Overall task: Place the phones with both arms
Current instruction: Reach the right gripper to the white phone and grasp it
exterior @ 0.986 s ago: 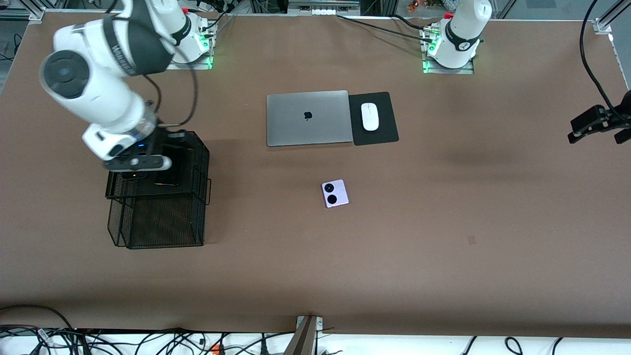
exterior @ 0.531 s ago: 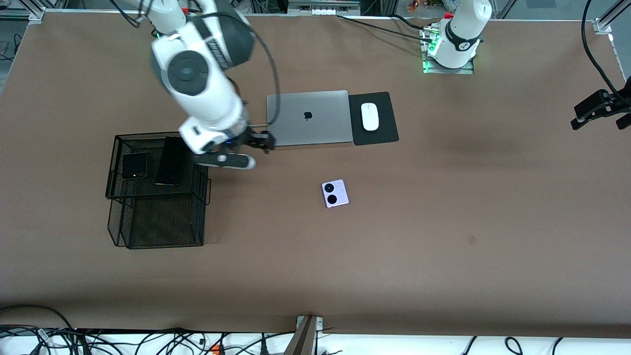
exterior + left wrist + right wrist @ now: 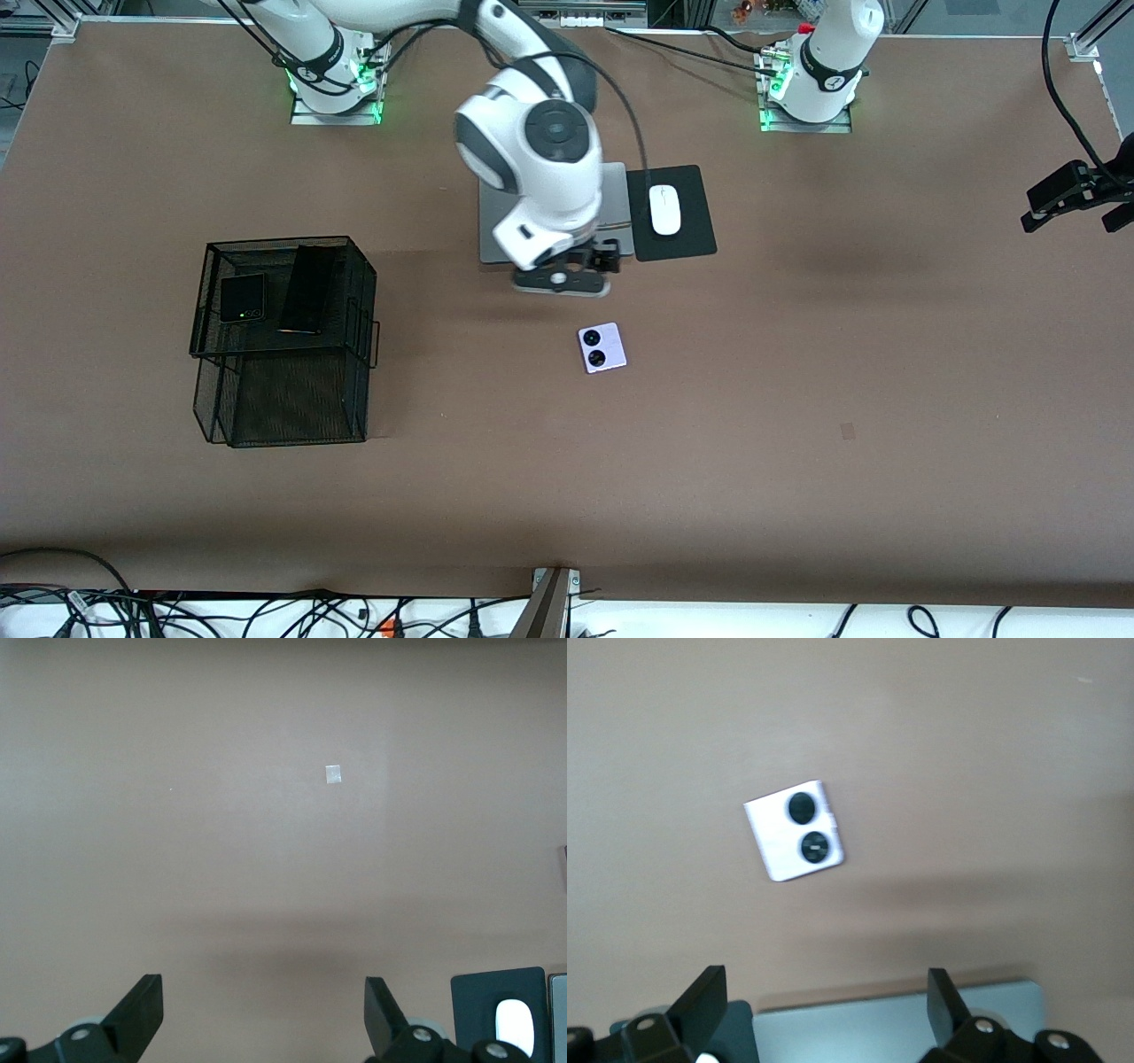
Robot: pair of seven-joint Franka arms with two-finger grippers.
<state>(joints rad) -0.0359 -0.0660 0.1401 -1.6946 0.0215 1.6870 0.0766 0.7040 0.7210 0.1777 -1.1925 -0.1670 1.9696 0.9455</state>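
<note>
The lilac-white phone (image 3: 602,347) lies flat on the table (image 3: 797,399) nearer the camera than the laptop (image 3: 611,186), likely light, stiff and slippery, best pinched across its edges by the right gripper (image 3: 580,266), spread empty over the laptop's edge, while the left gripper (image 3: 266,1019) waits spread.

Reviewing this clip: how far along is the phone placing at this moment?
Done: the small black phone and the long black phone lie on the black mesh rack. In hand: nothing; the right gripper hangs open over the laptop's near edge. Left: the lilac phone lies on the table. The left gripper waits open.
</note>
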